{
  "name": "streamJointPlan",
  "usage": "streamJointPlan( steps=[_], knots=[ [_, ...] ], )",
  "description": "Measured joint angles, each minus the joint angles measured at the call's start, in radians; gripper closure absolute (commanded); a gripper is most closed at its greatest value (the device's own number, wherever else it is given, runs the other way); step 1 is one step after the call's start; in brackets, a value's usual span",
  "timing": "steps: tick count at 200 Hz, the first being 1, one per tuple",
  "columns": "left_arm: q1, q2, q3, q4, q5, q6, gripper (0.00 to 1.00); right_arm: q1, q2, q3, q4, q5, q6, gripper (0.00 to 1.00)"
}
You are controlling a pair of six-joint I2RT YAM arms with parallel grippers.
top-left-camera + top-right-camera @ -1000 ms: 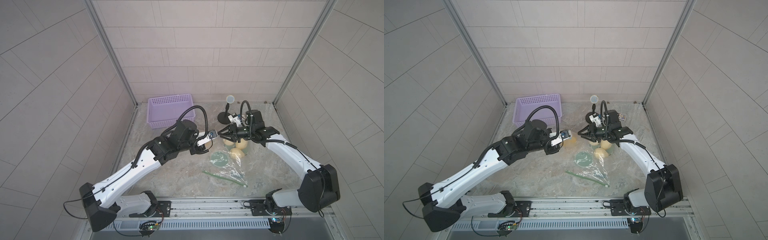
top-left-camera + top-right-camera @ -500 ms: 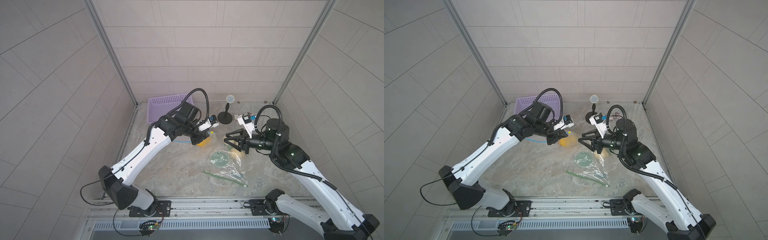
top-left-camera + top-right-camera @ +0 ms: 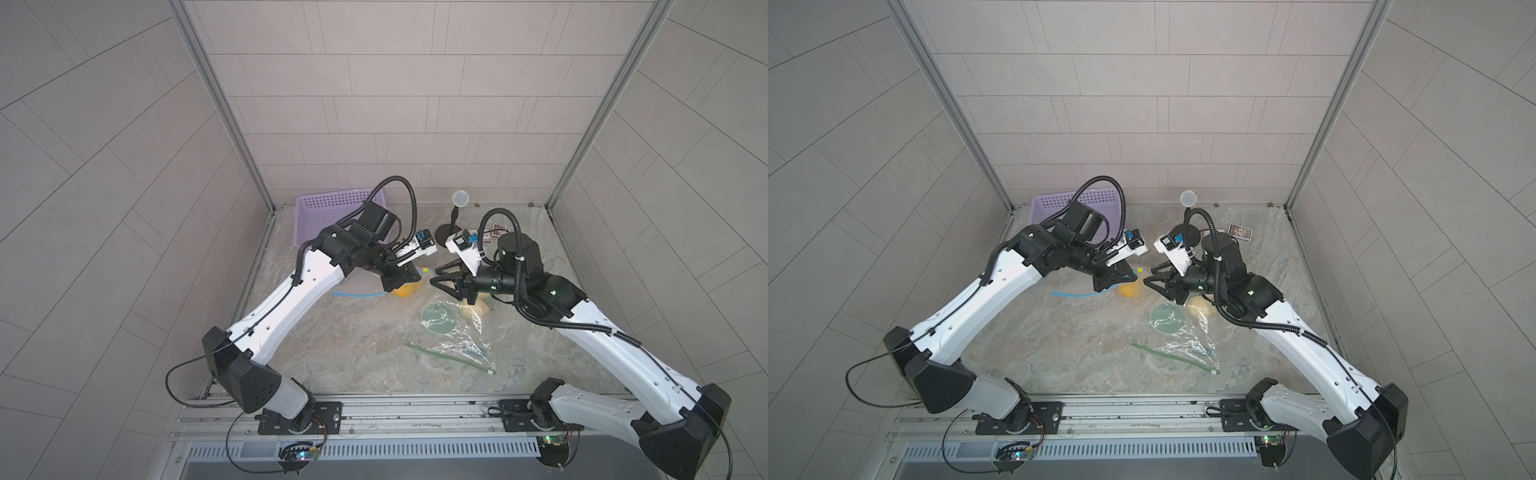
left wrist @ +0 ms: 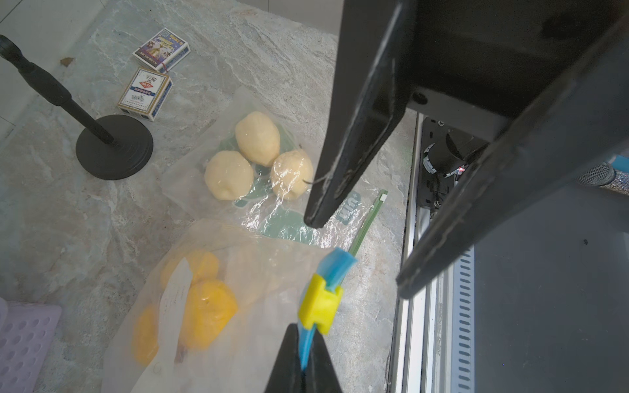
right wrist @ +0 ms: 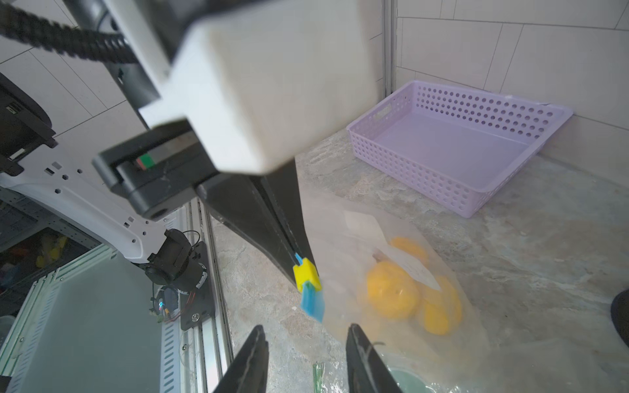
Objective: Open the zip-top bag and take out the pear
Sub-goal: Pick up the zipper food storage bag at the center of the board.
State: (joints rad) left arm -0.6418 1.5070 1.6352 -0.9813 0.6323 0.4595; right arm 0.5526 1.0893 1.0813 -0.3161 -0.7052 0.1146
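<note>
Pinching the blue zip strip [image 4: 335, 267] of the frosted plastic zip-top bag [image 4: 258, 272] beside its yellow slider [image 4: 320, 306], the left gripper [image 4: 303, 340] is clamped; the right gripper [image 5: 305, 328] gapes empty nearby.

Zip-top bags: two. One blue-zip bag [image 4: 258, 272], one green-zip bag [image 4: 289, 217].
Pears [image 4: 257, 137], pale: three.
Yellow fruits [image 4: 207, 318]: three lumps show through the film; the count is not certain.
Slider [image 4: 320, 303], yellow: one.
Card boxes [image 4: 144, 93]: two.
Stand [image 4: 114, 146], black: one.
Basket [image 5: 418, 177], purple: one.
Arms [image 3: 291, 299]: two.
Grippers: two. One left gripper [image 4: 304, 343], one right gripper [image 5: 306, 331].
Fingers per gripper: two.
</note>
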Motion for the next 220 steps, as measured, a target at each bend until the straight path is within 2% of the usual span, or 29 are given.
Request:
streamJointPlan(
  steps=[86,130,179,195,202,208,220],
  knots=[
    [0.0,0.001,0.0,0.0,0.003,-0.012,1.0,0.003,0.036,0.031,0.016,-0.008,-0.001,0.79],
    [0.0,0.001,0.0,-0.001,0.0,-0.015,1.0,0.003,0.039,0.032,0.02,-0.009,0.011,1.0],
    [0.0,0.001,0.0,-0.001,-0.003,-0.016,1.0,0.003,0.039,0.032,0.021,-0.011,0.018,1.0],
    [0.0,0.001,0.0,-0.001,-0.003,-0.018,0.8,0.003,0.04,0.031,0.021,-0.012,0.021,1.0],
    [0.0,0.001,0.0,0.0,0.0,-0.024,0.63,0.003,0.04,0.031,0.023,-0.012,0.022,1.0],
    [0.001,0.001,0.0,0.005,0.005,-0.023,0.54,0.003,0.04,0.031,0.024,-0.012,0.023,1.0],
    [0.005,0.0,0.0,0.014,0.022,-0.025,0.44,0.003,0.039,0.031,0.028,-0.011,0.025,1.0]
  ],
)
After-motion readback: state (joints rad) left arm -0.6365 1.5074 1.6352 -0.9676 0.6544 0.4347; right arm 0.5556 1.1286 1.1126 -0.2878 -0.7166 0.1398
